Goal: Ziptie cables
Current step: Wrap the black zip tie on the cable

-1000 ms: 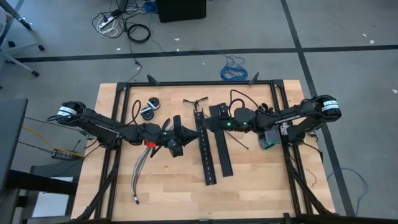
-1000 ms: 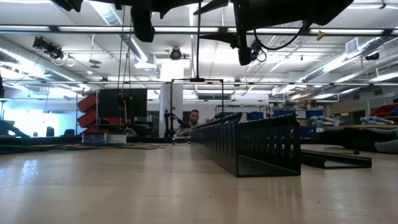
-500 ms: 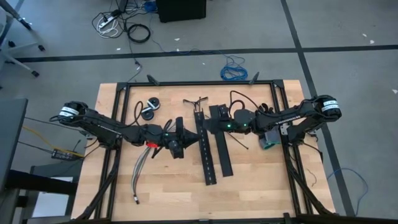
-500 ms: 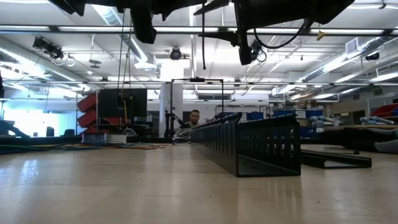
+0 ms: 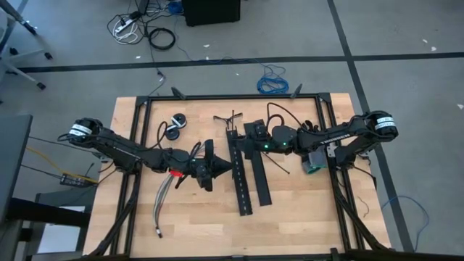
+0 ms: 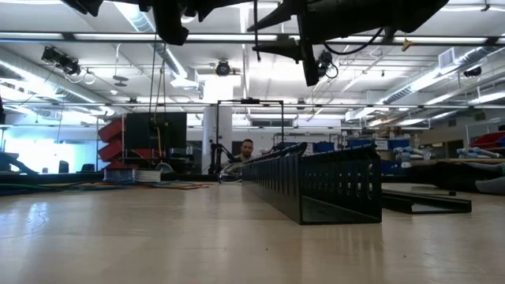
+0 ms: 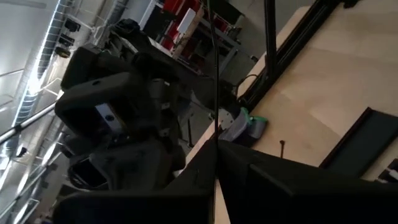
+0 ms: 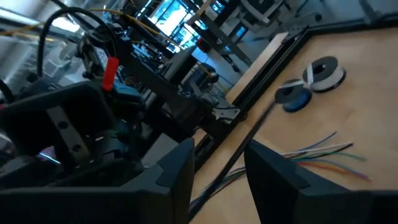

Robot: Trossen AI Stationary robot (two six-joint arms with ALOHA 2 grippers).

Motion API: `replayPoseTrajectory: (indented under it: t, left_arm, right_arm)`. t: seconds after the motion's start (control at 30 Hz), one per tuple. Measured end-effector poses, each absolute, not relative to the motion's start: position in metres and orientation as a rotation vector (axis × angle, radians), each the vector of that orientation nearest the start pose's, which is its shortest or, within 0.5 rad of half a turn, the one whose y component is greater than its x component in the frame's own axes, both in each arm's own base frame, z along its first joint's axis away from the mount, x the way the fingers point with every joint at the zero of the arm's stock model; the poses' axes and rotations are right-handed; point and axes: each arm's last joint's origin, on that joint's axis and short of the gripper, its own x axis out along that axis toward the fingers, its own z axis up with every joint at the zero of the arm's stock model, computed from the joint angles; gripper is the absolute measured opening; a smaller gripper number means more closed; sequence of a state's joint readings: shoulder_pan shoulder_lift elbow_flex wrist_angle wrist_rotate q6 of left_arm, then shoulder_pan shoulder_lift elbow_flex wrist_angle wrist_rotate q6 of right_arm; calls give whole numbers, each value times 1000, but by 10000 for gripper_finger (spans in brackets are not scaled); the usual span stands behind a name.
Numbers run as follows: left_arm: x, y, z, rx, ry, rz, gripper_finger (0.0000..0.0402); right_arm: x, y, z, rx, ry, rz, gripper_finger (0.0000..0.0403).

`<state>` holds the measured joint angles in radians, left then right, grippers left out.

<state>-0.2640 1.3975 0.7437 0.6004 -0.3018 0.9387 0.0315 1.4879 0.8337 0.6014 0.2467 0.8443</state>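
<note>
Above table centre, closed left gripper (image 5: 220, 167) pinches thin black plastic ziptie (image 7: 216, 93); right gripper (image 5: 243, 148), fingers parted, straddles it. Grey-brown wire bundle (image 5: 164, 196) lies near two long black strips, one perforated. No legible labels.

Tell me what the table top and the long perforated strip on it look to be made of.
Table top: pale wood, probably plywood or a laminate with a matt finish; faint grain and a warm tan colour show from above.

Perforated strip: seemingly black plastic or painted metal, matt; the low view shows thin, slotted upright walls with straight edges, so it looks rigid. Which of the two cannot be settled.
</note>
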Motion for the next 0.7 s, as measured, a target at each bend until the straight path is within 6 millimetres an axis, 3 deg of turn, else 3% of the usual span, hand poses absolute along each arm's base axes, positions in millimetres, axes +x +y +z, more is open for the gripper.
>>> replayPoseTrajectory:
  t: [0.7]
  left_arm:
    - [292, -72, 254, 830, 83, -9, 0]
  right_arm:
    - [325, 2, 262, 689, -55, -244, 111]
